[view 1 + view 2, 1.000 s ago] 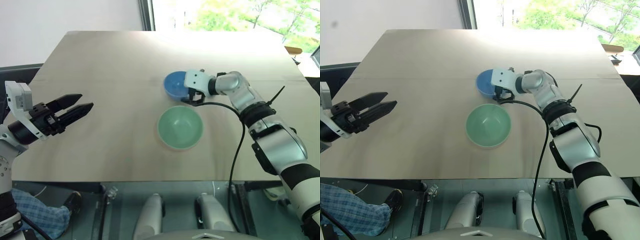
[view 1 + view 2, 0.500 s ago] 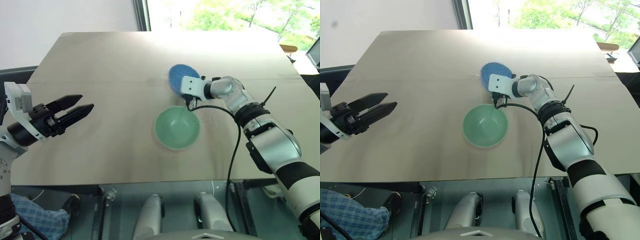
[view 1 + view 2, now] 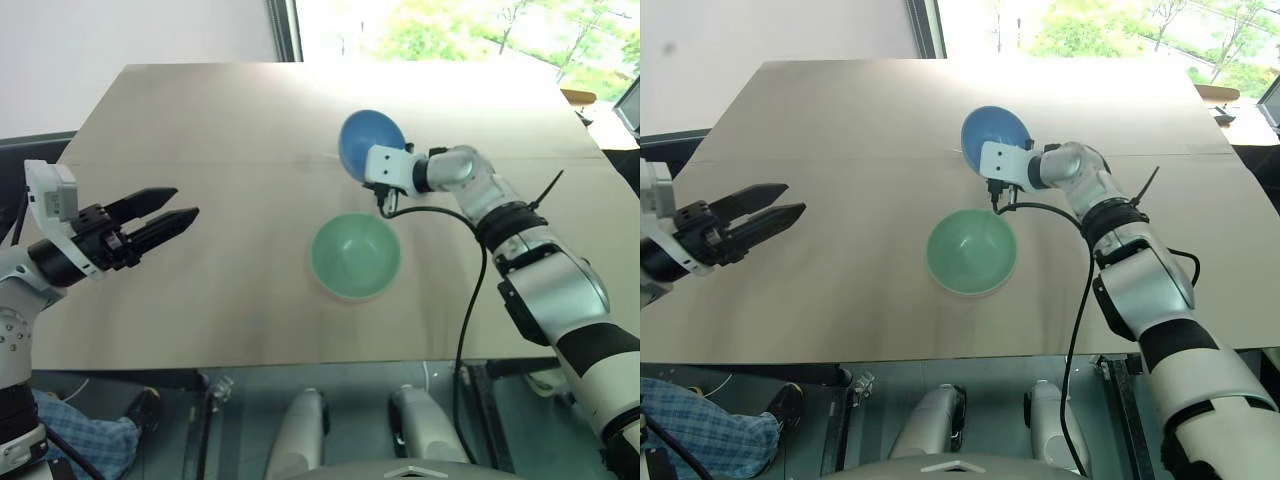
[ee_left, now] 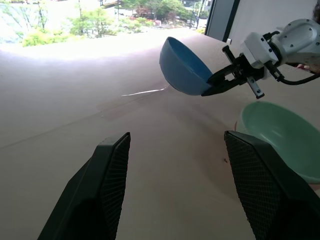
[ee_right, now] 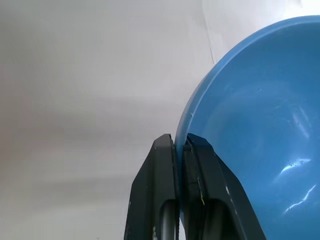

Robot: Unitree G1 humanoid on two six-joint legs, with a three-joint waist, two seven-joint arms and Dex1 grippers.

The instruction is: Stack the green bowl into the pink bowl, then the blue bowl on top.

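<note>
The blue bowl point(image 5: 250, 130) looks like smooth, slightly glossy plastic, and so does the green bowl point(image 3: 355, 255). Worktop point(image 3: 200, 130) is matt, pale and wood-like.

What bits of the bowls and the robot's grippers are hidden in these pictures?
- Pink bowl: the green bowl sits in it, so just a sliver of rim peeks out in the left wrist view.
- Blue bowl: the right wrist view's edge cuts off its far side.
- Right gripper: shut on the blue bowl's rim; in the left eye view its wrist covers the fingers.
- Left gripper: open, holding nothing.
</note>
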